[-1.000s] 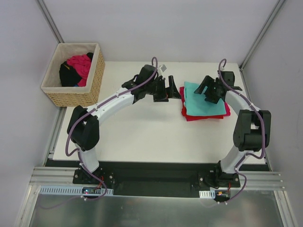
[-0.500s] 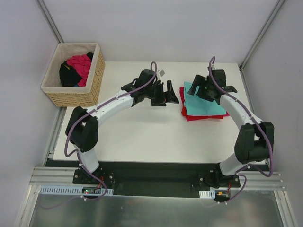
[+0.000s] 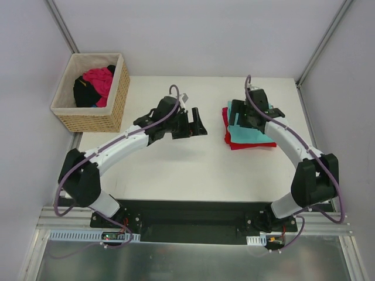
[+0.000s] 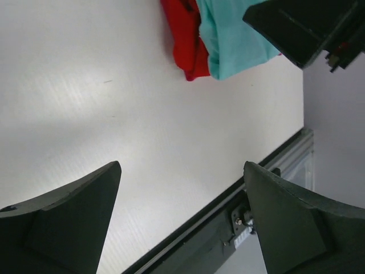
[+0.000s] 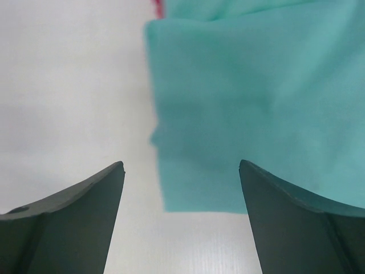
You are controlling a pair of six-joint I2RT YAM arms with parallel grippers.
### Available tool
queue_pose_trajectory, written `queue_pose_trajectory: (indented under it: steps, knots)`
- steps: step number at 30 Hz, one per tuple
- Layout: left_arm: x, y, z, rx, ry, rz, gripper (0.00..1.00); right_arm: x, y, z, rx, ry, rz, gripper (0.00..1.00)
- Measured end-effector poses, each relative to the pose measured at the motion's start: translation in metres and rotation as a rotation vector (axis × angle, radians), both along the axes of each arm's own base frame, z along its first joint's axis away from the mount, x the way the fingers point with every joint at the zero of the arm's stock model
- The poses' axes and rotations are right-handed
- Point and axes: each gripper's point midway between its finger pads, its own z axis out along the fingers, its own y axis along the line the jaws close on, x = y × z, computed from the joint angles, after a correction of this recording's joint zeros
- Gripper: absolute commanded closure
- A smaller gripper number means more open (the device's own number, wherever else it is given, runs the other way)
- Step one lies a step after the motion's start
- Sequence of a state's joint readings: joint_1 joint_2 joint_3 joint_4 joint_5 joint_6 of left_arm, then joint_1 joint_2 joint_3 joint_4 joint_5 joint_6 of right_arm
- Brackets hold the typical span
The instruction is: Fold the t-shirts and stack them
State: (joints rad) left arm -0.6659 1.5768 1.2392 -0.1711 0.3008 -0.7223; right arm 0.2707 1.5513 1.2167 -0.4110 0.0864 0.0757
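Bench (image 3: 176,170): white, flat. Teal t-shirt (image 5: 239,74): folded, atop red t-shirt (image 3: 249,144), bench's 2 o'clock; soft, light, limp, so I'd pinch a folded edge. My right pincer (image 5: 181,164): released, empty, above its 10 o'clock corner. My left pincer (image 3: 193,124): released, empty, well apart at 9 o'clock.

Far left of me: a wicker basket (image 3: 120,96) with a pale cloth liner, at the back-left corner of the white surface (image 3: 176,170), its woven side just beside the edge. The surface is matte and evenly lit. A black plate (image 3: 193,212) runs along the near edge, with aluminium rails (image 3: 64,218) beside it and a dull metal sheet (image 3: 176,257) nearer still. Grey wall panels (image 3: 193,35) stand behind, with a slanted post (image 3: 61,26) at the back left.
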Motion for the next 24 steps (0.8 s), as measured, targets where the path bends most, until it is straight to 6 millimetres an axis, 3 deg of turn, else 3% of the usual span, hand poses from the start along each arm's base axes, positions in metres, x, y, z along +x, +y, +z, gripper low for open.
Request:
queue_pose_trajectory:
  steps: [3,6,10,14,17,24]
  knots:
    - [-0.006,0.027,0.004,0.052,-0.063,0.071,0.04,-0.014,0.042,0.02,0.022,-0.064,0.119,0.14]
    - [-0.008,0.056,0.021,0.093,-0.148,0.144,0.03,-0.038,0.084,0.048,0.082,-0.138,0.249,0.14]
    - [-0.016,0.089,0.034,0.132,-0.239,0.23,0.03,-0.065,0.115,0.077,0.122,-0.228,0.35,0.13]
    - [-0.032,0.119,0.018,0.19,-0.249,0.287,0.02,-0.096,0.13,0.081,0.12,-0.272,0.416,0.13]
    - [-0.042,0.135,0.007,0.221,-0.25,0.314,0.02,-0.112,0.129,0.081,0.111,-0.292,0.441,0.13]
    - [-0.051,0.153,0.018,0.207,-0.299,0.36,0.02,-0.114,0.12,0.096,0.095,-0.35,0.42,0.12]
